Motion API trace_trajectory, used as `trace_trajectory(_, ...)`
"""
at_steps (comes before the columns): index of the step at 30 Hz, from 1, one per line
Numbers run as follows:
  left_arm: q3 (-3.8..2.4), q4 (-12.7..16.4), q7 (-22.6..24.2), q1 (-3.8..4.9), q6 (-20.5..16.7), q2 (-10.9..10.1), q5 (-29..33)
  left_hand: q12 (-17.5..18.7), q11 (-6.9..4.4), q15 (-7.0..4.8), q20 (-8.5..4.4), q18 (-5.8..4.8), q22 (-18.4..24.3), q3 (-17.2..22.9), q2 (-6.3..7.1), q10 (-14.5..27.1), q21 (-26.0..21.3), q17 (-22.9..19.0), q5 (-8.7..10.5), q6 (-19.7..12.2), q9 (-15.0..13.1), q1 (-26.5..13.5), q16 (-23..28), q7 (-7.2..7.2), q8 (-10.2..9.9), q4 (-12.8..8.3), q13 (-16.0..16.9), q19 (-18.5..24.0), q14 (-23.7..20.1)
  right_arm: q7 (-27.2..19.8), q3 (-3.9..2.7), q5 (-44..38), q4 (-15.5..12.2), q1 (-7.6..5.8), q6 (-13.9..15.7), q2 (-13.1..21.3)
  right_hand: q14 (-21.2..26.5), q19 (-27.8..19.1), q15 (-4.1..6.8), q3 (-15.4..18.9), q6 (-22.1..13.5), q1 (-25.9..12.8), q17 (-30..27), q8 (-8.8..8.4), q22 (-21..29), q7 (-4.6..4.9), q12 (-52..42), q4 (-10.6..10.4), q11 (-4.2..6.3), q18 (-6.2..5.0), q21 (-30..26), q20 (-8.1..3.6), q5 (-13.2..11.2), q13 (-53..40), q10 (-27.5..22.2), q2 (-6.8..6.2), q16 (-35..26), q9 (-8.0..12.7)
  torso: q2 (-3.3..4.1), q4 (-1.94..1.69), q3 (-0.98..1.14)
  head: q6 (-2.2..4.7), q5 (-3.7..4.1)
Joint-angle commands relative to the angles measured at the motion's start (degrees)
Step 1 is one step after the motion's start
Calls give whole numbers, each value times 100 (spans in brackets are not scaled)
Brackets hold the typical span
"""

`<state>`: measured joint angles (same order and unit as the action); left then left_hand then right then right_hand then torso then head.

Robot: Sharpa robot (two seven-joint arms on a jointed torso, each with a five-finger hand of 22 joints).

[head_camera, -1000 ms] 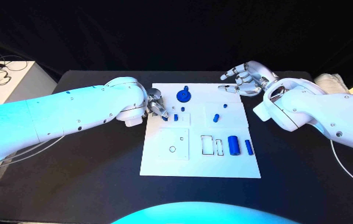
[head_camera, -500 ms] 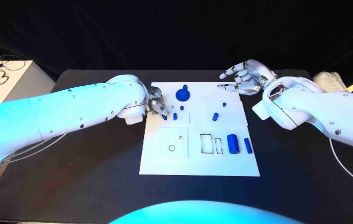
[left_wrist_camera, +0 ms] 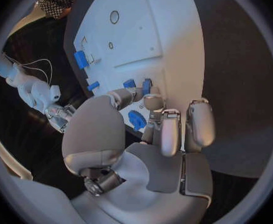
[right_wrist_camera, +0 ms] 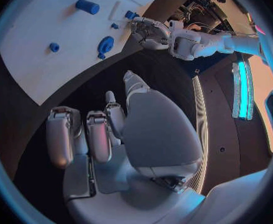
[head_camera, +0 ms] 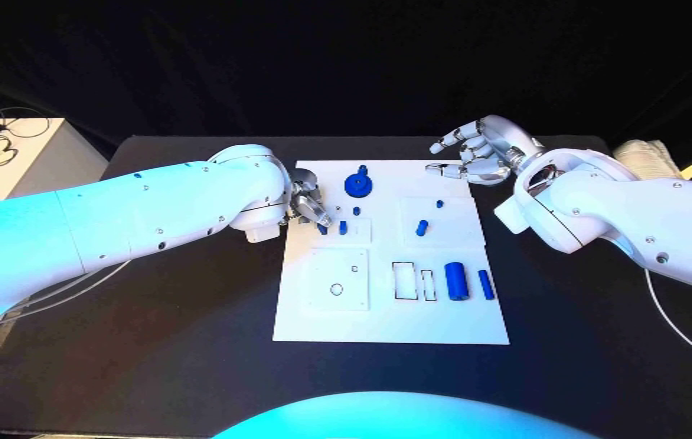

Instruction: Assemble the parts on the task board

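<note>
Nothing shifted around task board (head_camera: 389, 329)

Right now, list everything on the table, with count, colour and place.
board: one, white, middle of the table.
table: one, black, under the board.
gear: one, blue, round, far end of the board.
pegs: five, blue, small; two on the board's right-middle panel, one near the gear, two by the left fingers.
cylinders: two, blue, near right of the board; the thick one beside a thin one.
box: one, white, off the table's far left corner, with cables.
left hand: silver, at the board's left edge; fingertips over a small blue part, grip unclear.
right hand: silver, fingers spread, holding nothing, over the board's far right corner.
</note>
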<state>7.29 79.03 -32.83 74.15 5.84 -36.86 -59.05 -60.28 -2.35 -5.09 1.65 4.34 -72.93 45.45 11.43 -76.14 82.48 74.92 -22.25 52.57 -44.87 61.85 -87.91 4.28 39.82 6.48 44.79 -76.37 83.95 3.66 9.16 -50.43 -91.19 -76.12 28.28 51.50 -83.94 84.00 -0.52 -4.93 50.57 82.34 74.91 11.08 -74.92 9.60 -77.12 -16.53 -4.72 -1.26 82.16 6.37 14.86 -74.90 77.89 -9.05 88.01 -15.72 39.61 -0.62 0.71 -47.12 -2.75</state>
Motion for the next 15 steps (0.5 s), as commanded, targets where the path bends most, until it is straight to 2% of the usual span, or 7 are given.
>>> trace_trajectory(1, 53, 23, -5, -76, 259, 33, -43, -27, -47, -51, 3, -36, -11, 418, -18, -42, 33, 1142, 25, 343, -196, -23, -25, -314, 38, -439, 11, -53, 507, -75, -1, -57, -8, 3, -70, 3, -501, 230, 18, -3, -7, -51, 1149, 19, -962, -4, 22, 0, 0, -72, -27, -16, 21, -210, -41, -6, -23, 9, 1, -2, -1, 5, 1)
trace_trajectory(15, 55, 32, -43, -77, 202, -9, -305, -30, -70, -68, 1, -40, -32, 420, -31, -70, 41, 1165, -4, 384, -213, -6, -37, -340, 60, -485, 15, -69, 514, -83, -1, -57, -9, 3, -70, 8, -501, 230, 18, -3, -7, -51, 1149, 19, -962, -4, 22, 0, 0, -72, -27, -16, 21, -210, -41, -6, -23, 9, 2, -6, -8, 1, 12)
